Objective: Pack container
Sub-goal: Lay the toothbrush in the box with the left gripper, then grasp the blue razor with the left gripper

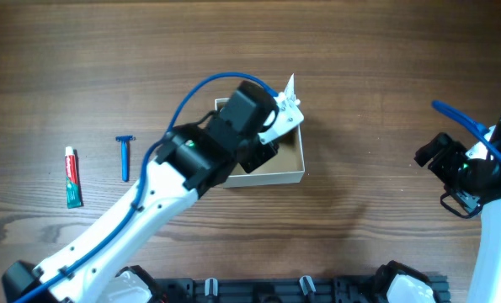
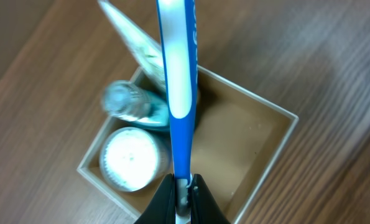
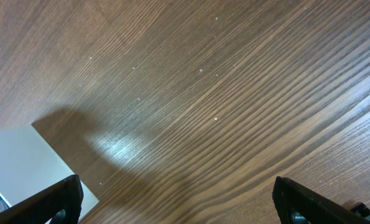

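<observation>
The container (image 1: 290,165) is a square open cardboard box with white walls and a tan inside, at mid table. In the left wrist view its bare floor (image 2: 237,149) shows beside a round white jar (image 2: 132,158), a clear teal bottle (image 2: 132,102) and a white tube (image 2: 132,37) leaning in the far corner. My left gripper (image 2: 183,186) is shut on a blue and white toothbrush (image 2: 178,74) and holds it over the box; from overhead the gripper (image 1: 267,139) covers the box's left part. My right gripper (image 1: 454,181) is open and empty at the right, its fingers wide apart (image 3: 178,202).
A red and green toothpaste tube (image 1: 73,177) and a blue razor (image 1: 125,157) lie on the wooden table at the left. A white wall of the box (image 3: 23,162) shows at the left edge of the right wrist view.
</observation>
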You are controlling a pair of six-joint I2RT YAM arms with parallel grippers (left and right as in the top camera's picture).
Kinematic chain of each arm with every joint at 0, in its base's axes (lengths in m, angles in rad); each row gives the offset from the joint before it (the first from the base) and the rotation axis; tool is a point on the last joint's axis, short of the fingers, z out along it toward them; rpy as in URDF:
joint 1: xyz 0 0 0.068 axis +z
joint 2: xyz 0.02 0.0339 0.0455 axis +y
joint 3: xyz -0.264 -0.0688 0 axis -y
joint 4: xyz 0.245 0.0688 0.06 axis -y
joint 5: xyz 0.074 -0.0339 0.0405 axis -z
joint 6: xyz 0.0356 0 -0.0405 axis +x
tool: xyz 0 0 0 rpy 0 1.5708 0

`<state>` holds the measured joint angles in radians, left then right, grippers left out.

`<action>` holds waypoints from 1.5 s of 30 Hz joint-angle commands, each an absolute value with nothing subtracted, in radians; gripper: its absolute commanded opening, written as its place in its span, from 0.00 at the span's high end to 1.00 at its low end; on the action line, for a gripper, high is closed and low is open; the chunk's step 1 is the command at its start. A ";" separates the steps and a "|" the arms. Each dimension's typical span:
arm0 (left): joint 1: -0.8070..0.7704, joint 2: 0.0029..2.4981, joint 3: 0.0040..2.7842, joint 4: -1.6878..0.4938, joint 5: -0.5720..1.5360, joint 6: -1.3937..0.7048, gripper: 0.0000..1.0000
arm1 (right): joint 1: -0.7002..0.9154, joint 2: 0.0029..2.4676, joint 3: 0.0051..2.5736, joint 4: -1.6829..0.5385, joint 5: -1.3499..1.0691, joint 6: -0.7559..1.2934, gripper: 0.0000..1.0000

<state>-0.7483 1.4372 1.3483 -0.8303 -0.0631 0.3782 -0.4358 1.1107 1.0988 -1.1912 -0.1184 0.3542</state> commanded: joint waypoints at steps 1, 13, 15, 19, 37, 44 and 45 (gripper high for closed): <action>-0.766 1.493 1.346 -0.834 -0.027 0.443 0.96 | -0.440 1.122 1.097 -1.189 -0.140 0.342 0.01; -0.768 1.701 1.346 -0.834 -0.028 0.446 0.96 | -0.440 1.124 1.097 -1.186 -0.139 0.340 0.01; -0.765 1.726 1.346 -0.835 -0.028 0.445 0.96 | -0.440 1.124 1.097 -1.186 -0.139 0.340 0.01; -0.759 1.750 1.346 -0.846 -0.028 0.441 0.58 | -0.440 1.124 1.097 -1.186 -0.139 0.340 0.01; -0.192 1.276 1.345 -1.011 -0.202 -0.198 0.13 | -0.440 1.124 1.097 -1.152 -0.139 0.288 0.00; 0.151 1.571 1.275 -1.003 -0.035 -0.183 0.11 | -0.440 1.124 1.097 -1.151 -0.139 0.288 0.00; 0.159 1.637 1.273 -1.004 -0.033 -0.184 0.11 | -0.440 1.124 1.097 -1.151 -0.140 0.288 0.00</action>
